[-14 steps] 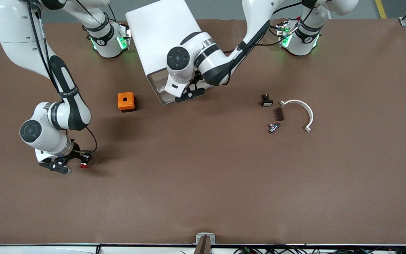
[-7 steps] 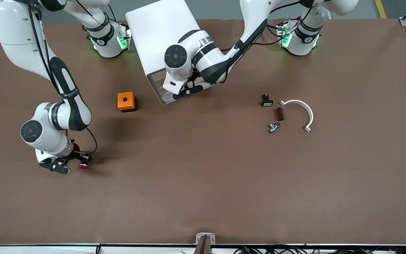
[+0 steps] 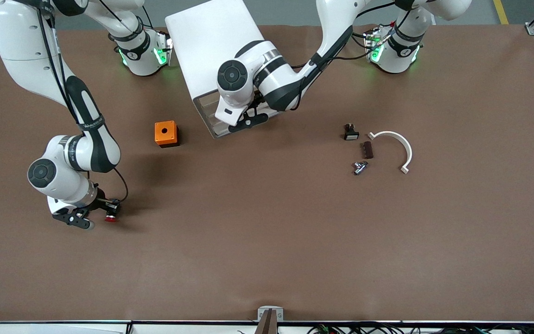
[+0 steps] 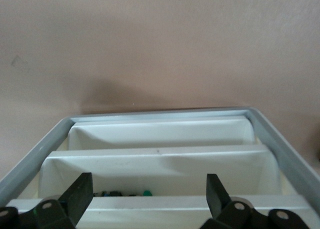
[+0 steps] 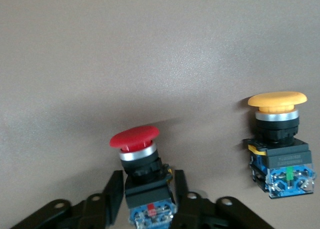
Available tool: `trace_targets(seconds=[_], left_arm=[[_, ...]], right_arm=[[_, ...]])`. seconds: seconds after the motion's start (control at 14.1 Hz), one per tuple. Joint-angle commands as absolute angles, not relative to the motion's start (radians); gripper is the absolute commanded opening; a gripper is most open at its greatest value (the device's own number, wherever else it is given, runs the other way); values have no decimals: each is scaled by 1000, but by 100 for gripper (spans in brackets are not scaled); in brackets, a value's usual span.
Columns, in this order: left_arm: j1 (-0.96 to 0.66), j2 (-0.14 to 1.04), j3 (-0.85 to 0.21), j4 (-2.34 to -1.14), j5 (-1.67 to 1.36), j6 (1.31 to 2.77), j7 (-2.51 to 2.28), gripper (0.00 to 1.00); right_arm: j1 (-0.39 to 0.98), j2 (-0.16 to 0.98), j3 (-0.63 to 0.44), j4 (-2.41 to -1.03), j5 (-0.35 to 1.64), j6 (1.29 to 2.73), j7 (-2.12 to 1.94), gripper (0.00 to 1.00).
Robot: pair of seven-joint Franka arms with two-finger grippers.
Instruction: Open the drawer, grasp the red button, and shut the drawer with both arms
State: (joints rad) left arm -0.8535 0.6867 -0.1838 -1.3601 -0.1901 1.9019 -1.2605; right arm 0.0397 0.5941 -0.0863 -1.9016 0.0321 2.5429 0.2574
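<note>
The white cabinet (image 3: 211, 41) stands at the table's middle, near the arms' bases. My left gripper (image 3: 247, 121) is at its front, open, fingers wide. In the left wrist view the gripper (image 4: 149, 181) straddles the uppermost drawer's white front lip (image 4: 160, 205), with lower drawers stepped below it. I cannot tell whether that drawer is fully in. My right gripper (image 3: 107, 214) is low over the table toward the right arm's end, opening around the red-capped button (image 3: 110, 218). In the right wrist view the fingers (image 5: 114, 194) are on either side of the button's (image 5: 134, 137) black body.
A yellow-capped button (image 5: 278, 139) sits beside the red one. An orange box with a hole (image 3: 166, 133) lies beside the cabinet. A black part (image 3: 350, 132), a brown piece (image 3: 367, 150), a metal part (image 3: 359, 167) and a white curved piece (image 3: 397, 144) lie toward the left arm's end.
My left gripper has stayed at the cabinet's front. The right arm has shifted only slightly, and the red button has stayed in place.
</note>
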Motion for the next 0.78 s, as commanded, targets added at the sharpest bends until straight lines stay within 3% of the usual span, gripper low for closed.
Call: trace_targets(seconds=[0.0,0.5,0.71], left_arm=[[-822,654,-170,-1351,-199,1898,-1259,100],[-721,597,-175,-1356,-201,1890,-1261,100],[-709,563,-175,-1358,-201,1885,-1256,100]], right_arm=[[20,601,-71,-1893,44,2551,247,100],[17,591,-71,-1873,43,2519,232,100],[18,560,-67,-1826,43,2365,201,100]])
